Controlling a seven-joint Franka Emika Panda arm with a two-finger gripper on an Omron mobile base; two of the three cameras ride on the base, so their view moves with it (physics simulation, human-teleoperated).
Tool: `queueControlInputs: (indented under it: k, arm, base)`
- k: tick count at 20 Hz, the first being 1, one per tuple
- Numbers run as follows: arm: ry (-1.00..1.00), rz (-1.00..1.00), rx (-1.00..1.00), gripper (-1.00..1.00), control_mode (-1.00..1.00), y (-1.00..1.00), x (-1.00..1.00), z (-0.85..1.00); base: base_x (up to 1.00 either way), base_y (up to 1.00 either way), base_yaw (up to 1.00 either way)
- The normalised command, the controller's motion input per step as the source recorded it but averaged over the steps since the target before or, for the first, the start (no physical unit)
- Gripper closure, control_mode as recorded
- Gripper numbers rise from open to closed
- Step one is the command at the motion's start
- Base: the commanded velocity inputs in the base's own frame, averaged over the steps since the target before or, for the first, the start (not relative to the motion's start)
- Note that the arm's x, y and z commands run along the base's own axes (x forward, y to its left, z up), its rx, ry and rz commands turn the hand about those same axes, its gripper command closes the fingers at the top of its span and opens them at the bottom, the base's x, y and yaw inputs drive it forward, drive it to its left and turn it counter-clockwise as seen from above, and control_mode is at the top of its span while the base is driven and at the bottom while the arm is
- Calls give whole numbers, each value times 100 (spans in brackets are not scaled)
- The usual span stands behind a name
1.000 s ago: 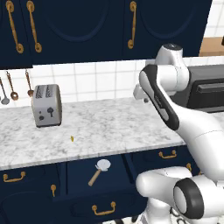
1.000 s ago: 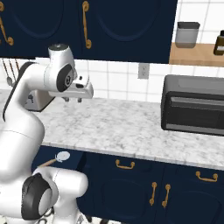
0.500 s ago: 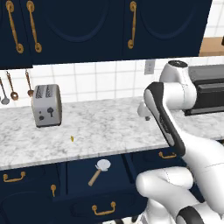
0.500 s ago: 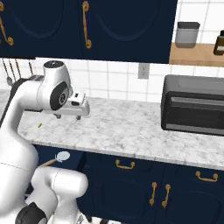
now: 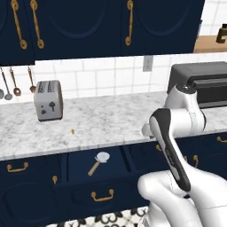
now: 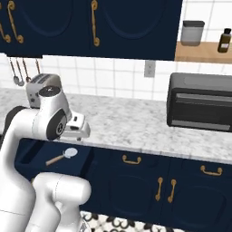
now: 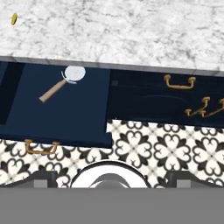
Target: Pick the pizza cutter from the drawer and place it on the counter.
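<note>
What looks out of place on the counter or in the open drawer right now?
Little stands out: a tiny yellow speck lies loose on the counter right of the toaster. The pizza cutter lies flat in the open drawer.

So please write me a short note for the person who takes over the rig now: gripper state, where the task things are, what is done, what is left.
Gripper: I cannot tell whether it is open or shut; the white hand is out in front of the counter's front edge, beside the open drawer, holding nothing.
Small pizza cutter with round silver wheel and tan wooden handle: lies inside the wide navy-blue drawer with curved brass handle, which is pulled open.
Long white-and-grey marbled counter: cutter not on it yet.
Done: drawer is open.
Left: reach down, grasp the cutter, lift it, place it on the counter.
</note>
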Motion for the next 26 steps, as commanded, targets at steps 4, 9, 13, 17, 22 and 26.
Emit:
queueControlInputs:
  k: [4, 9, 13, 17, 22, 26]
  arm:
    - [0, 0, 0, -100, 100, 0, 0, 0]
    - [0, 0, 0, -100, -100, 10, -1, -7]
    - [0, 0, 0, -100, -100, 8, 0, -7]
    - [4, 0, 0, -100, -100, 0, 10, -32]
    - [25, 4, 0, -100, -100, 23, 49, -83]
    - [25, 4, 0, -100, -100, 55, 49, -78]
  base:
    - [-16, 38, 0]
    - [-2, 45, 0]
    - [0, 0, 0]
    - [0, 0, 0]
    - [0, 0, 0]
    - [0, 0, 0]
